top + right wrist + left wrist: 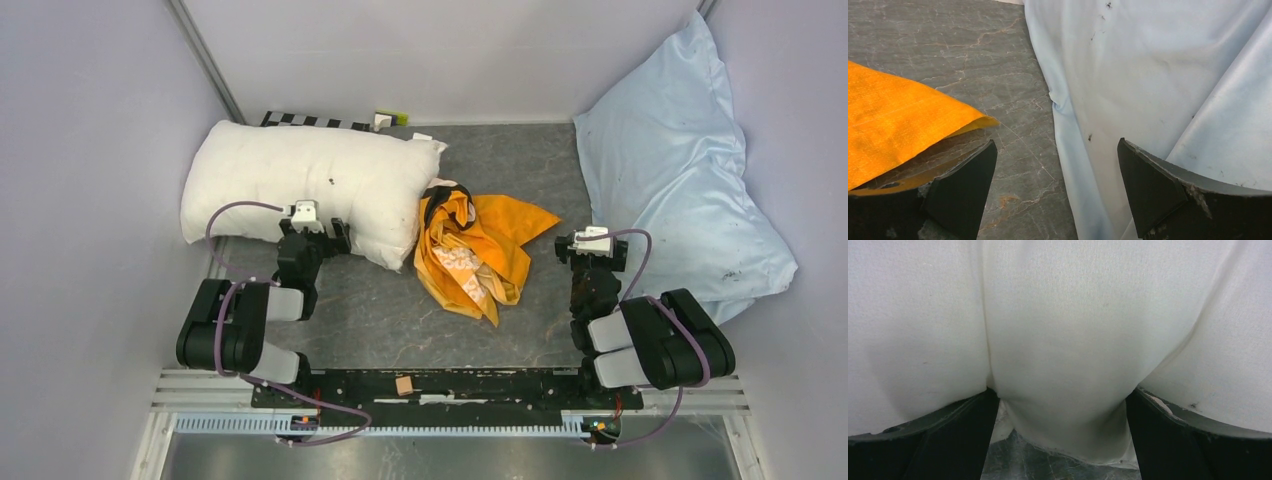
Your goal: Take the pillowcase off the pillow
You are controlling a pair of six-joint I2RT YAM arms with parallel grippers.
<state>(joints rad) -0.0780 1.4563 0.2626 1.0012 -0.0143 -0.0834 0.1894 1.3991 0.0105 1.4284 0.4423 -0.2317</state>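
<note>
Top external view puts the biggest thing first. The pale blue pillow (670, 170) slumps at the right of the frame. My right end effector (590, 250), spread wide and holding nothing, hovers over the table (380, 310) just beside the pillow's edge, so a careless sweep could snag that satin. The pillow (300, 185) lies upper left, its near edge bulging between the wide-spread fingers of my left end effector (315, 238). Closing or pulling back there could, I judge, drag it onto the cover. The pillowcase (480, 245) lies crumpled at centre frame, off the pillow and touching its right end. It sits between my two end effectors, with one orange corner close to the right one.
</note>
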